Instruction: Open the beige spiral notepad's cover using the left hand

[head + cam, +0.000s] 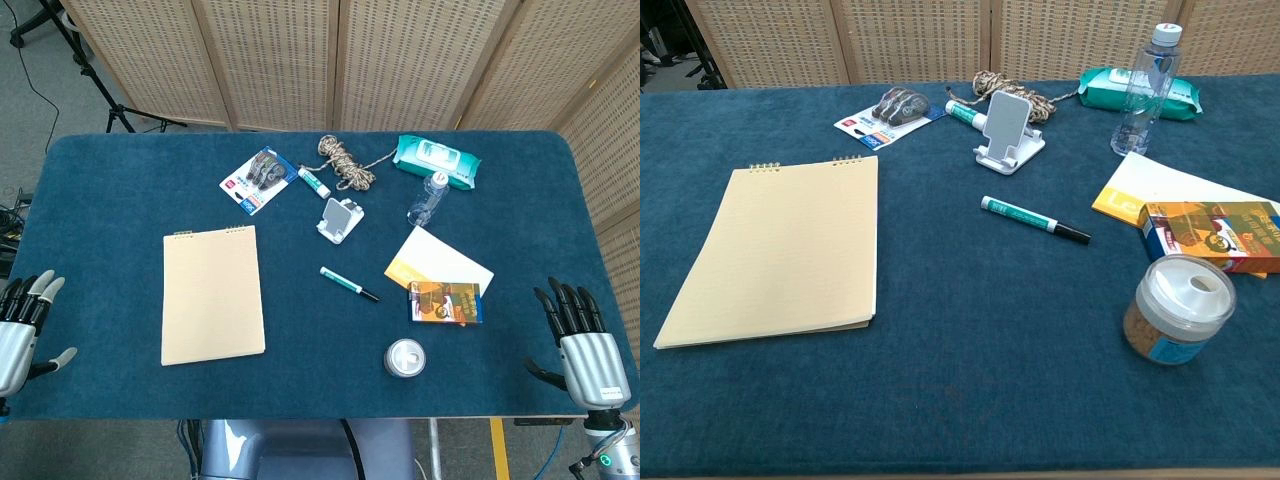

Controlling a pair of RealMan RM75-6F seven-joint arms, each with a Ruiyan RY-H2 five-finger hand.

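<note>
The flat, closed beige spiral-bound paper notepad [213, 294] lies lengthwise, spiral edge away from the robot, while the left hand [22, 325] and right hand [583, 345] rest empty, fingers spread.

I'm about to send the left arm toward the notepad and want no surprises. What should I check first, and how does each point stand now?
1. Notepad cover shut, lying flat: ok.
2. Spiral binding at the far edge, so the near edge lifts: ok.
3. Left robot hand empty, fingers apart, resting at the table's edge: ok.
4. Bare cloth between that hand and the notepad: ok.
5. Nearest neighbour, the marker, lies apart from the notepad: ok.
6. Right robot hand empty, well away from the notepad: ok.
</note>
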